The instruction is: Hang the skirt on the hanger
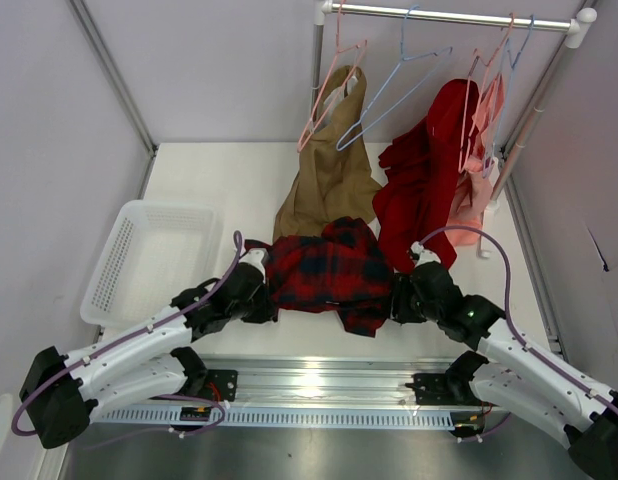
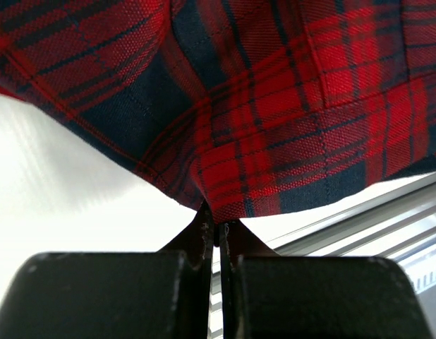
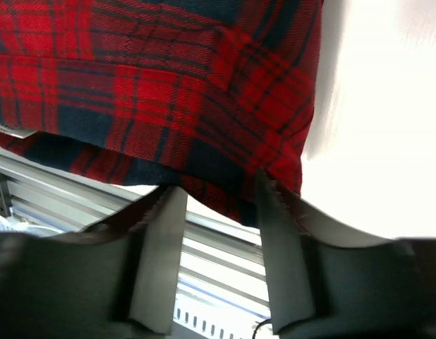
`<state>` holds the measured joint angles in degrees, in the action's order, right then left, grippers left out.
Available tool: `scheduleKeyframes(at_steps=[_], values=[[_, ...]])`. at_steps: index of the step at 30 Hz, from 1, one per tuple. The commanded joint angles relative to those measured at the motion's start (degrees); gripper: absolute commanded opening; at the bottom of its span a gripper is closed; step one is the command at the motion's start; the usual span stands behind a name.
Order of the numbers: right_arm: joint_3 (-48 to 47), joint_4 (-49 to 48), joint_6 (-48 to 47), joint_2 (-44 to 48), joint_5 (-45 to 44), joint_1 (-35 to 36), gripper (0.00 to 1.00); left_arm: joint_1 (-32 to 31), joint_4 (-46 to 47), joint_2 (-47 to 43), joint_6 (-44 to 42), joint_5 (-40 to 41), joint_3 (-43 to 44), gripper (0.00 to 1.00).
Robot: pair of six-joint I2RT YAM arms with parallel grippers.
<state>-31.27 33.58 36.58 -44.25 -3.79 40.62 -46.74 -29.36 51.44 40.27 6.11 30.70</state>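
Note:
The red and navy plaid skirt [image 1: 324, 265] hangs bunched between my two grippers, just above the table's near edge. My left gripper [image 1: 261, 292] holds its left end; in the left wrist view the jaws [image 2: 216, 226] are shut on the skirt's hem [image 2: 274, 106]. At the skirt's right end is my right gripper [image 1: 397, 296]. Its fingers stand apart in the right wrist view [image 3: 214, 194], with the plaid hem [image 3: 168, 92] lying across the tips, not pinched. The light-blue wire hanger [image 1: 394, 95] hangs tilted from the rail at the back, far from both grippers.
A tan garment [image 1: 329, 180] on a pink hanger [image 1: 334, 85] and a plain red garment [image 1: 419, 185] hang from the rail [image 1: 449, 15] right behind the skirt. A pink garment [image 1: 477, 200] hangs at the right. A white basket [image 1: 139, 255] sits left. The metal base rail [image 1: 319, 385] runs along the front.

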Motion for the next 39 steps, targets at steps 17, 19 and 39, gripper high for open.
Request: scheduleKeyframes(at_steps=[17,19,39], values=[[-1.3,9.1,12.3,11.4,-6.7,1.0,0.74,0.2,1.2,1.1,-2.6,-2.2,6.9,0.00],[-0.5,9.3,13.4,11.1,-8.1,1.0,0.74,0.2,0.8,1.0,-2.6,-2.2,7.4,0.00],[3.0,9.2,18.4,21.9,-10.1,1.0,0.72,0.2,-1.1,0.6,-2.6,-1.5,8.6,0.00]])
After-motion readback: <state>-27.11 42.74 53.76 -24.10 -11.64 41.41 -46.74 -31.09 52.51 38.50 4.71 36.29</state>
